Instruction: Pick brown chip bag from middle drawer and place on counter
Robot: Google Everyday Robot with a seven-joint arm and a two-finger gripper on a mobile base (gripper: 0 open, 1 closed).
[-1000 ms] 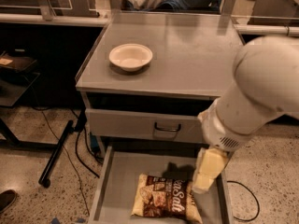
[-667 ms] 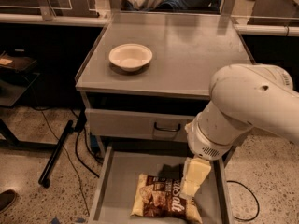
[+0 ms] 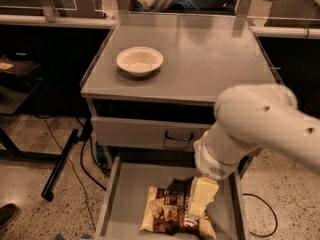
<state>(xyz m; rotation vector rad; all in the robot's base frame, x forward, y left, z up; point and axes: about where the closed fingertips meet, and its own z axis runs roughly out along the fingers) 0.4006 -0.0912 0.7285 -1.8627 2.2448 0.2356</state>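
The brown chip bag (image 3: 167, 211) lies flat on the floor of the open middle drawer (image 3: 127, 194), dark brown in the middle with cream-yellow ends. My gripper (image 3: 199, 204) hangs from the big white arm (image 3: 260, 129) and reaches down into the drawer, right over the bag's right end. It covers part of the bag there. The counter (image 3: 210, 59) is the gray metal top above, with a round cream bowl (image 3: 140, 60) on its left part.
A closed gray drawer front with a small black handle (image 3: 175, 135) sits just above the open drawer. Black table legs and cables (image 3: 62, 161) stand on the speckled floor at the left. A cable (image 3: 265, 209) lies on the floor at the right.
My arm has swung left and down, bringing the gripper from the drawer's right side onto the right end of the chip bag. The bag has not moved.
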